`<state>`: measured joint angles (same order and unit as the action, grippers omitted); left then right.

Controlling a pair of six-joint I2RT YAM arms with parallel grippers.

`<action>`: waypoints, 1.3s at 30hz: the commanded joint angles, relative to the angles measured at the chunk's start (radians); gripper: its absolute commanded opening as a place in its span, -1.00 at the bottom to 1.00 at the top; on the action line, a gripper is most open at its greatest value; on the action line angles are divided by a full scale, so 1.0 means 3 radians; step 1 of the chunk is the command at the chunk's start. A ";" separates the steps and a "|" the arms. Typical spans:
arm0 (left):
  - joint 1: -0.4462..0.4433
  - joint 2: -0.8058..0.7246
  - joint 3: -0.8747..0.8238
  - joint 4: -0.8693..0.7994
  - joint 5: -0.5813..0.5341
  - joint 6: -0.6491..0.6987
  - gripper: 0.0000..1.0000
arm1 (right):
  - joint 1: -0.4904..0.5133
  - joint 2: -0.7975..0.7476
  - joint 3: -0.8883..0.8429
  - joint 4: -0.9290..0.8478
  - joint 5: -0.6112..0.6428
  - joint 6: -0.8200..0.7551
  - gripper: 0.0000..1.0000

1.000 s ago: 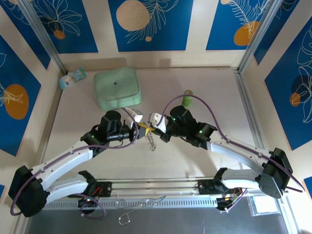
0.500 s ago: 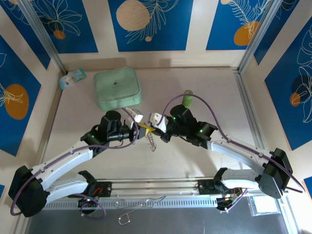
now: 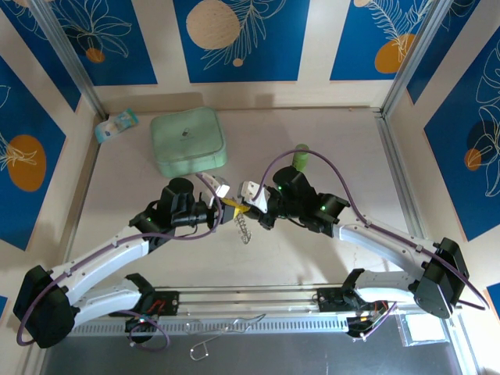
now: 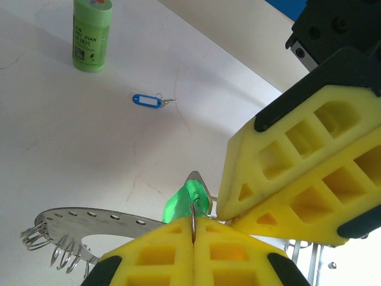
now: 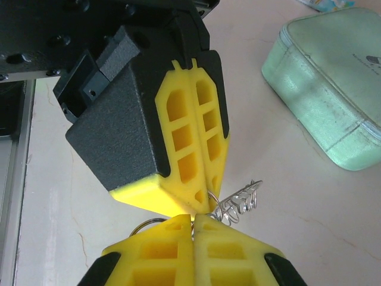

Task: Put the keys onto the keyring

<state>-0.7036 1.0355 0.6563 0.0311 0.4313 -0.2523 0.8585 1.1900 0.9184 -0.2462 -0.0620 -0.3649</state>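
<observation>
Above the middle of the bench (image 3: 289, 262), the two hands are set tip to tip. The left hand (image 4: 193, 238) is clenched on the green key (image 4: 180, 204), whose thin wire loop is nipped in the seam between the yellow pads. The right hand (image 5: 193, 238) is clenched tight as well and pressed against the left one; it pinches the keyring. The keyring (image 4: 71, 217) is held off the bench, dangling just beneath the meeting tips. The blue key (image 4: 147, 100) is seen lying flat on the bench, well apart from the hands and near the green cylinder (image 4: 92, 30).

Threading the green key is judged to be the step in hand. It would be done well with a firm grip on the key, the loop lined up with the ring's open end, and the hands turned slowly against each other, so that nothing is sprung loose or dropped.

Counted: two hands, two keys (one green, one blue), one keyring, one green cylinder, one mint-green case (image 3: 187, 142), and one small packet (image 3: 116, 125) at the bench's far left corner.
</observation>
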 commanded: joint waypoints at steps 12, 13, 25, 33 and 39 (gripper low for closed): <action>-0.0041 -0.0177 -0.0096 0.0509 0.0145 0.0156 -1.00 | -0.0034 0.0085 0.0151 -0.0377 -0.0411 0.0071 -1.00; -0.0040 -0.0181 -0.0095 0.0515 0.0147 0.0158 -1.00 | -0.0036 0.0089 0.0157 -0.0392 -0.0420 0.0069 -1.00; -0.0042 -0.0215 -0.0150 0.0515 0.0127 0.0197 -1.00 | -0.0056 -0.0054 0.0064 -0.0205 -0.0145 0.0134 -1.00; -0.0042 -0.0229 -0.0232 0.0450 -0.0049 0.0268 -1.00 | -0.0223 -0.0278 -0.0038 -0.0282 0.0086 0.0639 -1.00; -0.0043 -0.0258 -0.0313 0.0479 -0.0083 0.0317 -1.00 | -0.0221 -0.0219 -0.0048 -0.0793 0.0213 0.1552 -1.00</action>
<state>-0.7040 0.9874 0.5755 0.1349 0.4141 -0.1810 0.7925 1.1168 0.9157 -0.3763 -0.0212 -0.0814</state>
